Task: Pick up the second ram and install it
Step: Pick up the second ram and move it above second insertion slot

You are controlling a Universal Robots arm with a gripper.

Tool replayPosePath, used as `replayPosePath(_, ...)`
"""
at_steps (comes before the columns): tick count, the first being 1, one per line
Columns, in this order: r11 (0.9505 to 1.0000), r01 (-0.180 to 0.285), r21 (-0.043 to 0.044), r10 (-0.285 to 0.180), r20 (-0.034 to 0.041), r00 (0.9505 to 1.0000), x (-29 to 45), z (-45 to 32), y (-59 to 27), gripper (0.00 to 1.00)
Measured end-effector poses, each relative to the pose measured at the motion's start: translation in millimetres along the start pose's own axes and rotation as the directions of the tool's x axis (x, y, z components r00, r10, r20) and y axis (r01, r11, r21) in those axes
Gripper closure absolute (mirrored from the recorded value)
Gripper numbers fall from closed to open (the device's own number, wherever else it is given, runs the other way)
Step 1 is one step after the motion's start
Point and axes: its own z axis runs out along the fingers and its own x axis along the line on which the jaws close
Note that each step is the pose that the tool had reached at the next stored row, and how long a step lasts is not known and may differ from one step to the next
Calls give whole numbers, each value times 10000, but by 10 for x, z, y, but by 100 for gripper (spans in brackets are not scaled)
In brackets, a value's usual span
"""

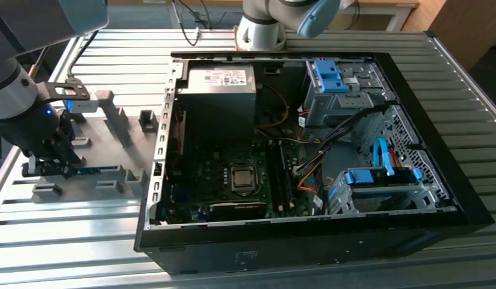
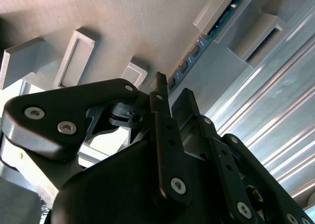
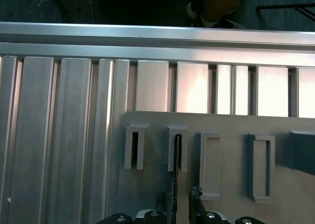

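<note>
Tool (image 3: 177, 197) vertical, astride second ram (image 2: 193, 53) in fixture (image 3: 231, 126)

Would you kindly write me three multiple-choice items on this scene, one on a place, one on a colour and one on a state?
1. Where is the tool? A) over the motherboard B) at the grey fixture plate C) above the power supply
2. What colour are the drive-bay latches? A) red B) blue C) yellow
3. How is the second ram? A) on edge in a fixture slot B) lifted clear C) plugged into the motherboard
Answers: 1 B, it is down at the plate; 2 B, they show blue; 3 A, the strip stands in its slot between the open tool's fingers.
</note>
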Motion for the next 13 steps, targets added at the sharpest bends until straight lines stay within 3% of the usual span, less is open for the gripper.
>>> replayPosePath(13, 10000, 0, 5, 0, -1, 10000, 4, 34, -1, 68)
